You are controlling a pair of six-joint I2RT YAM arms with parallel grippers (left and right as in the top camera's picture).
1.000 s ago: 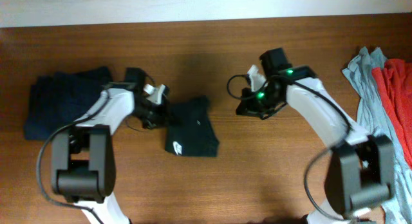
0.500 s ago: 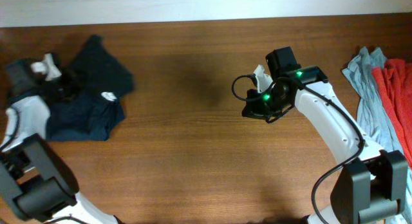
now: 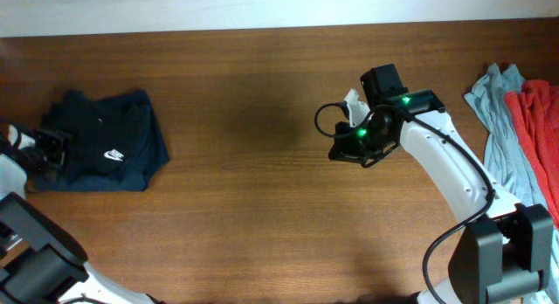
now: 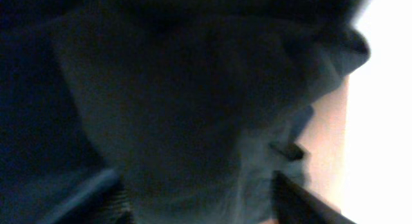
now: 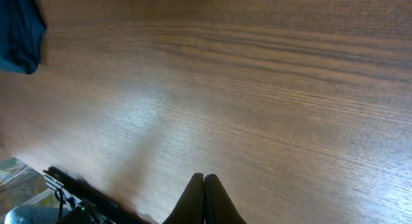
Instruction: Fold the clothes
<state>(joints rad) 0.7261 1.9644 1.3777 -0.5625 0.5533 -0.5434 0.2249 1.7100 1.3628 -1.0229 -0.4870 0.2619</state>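
Observation:
The clothes lie in two lots. A folded black T-shirt with a white swoosh rests on a navy garment at the far left. My left gripper sits at the pile's left edge. Its jaws stand apart in the left wrist view, and dark cloth fills the view just beyond the left gripper. Over the bare wood right of centre hangs my right gripper, shut with nothing in it. In its wrist view the right gripper shows its fingers pressed together.
A grey-blue garment and a red one lie crumpled at the table's right edge. A dark blue cloth corner shows top left in the right wrist view. Brown wooden table spreads between the arms.
My left arm swept the folded black T-shirt from the table's middle to the far left, laid it on the navy garment, and its jaws opened. The right arm stayed nearly still.

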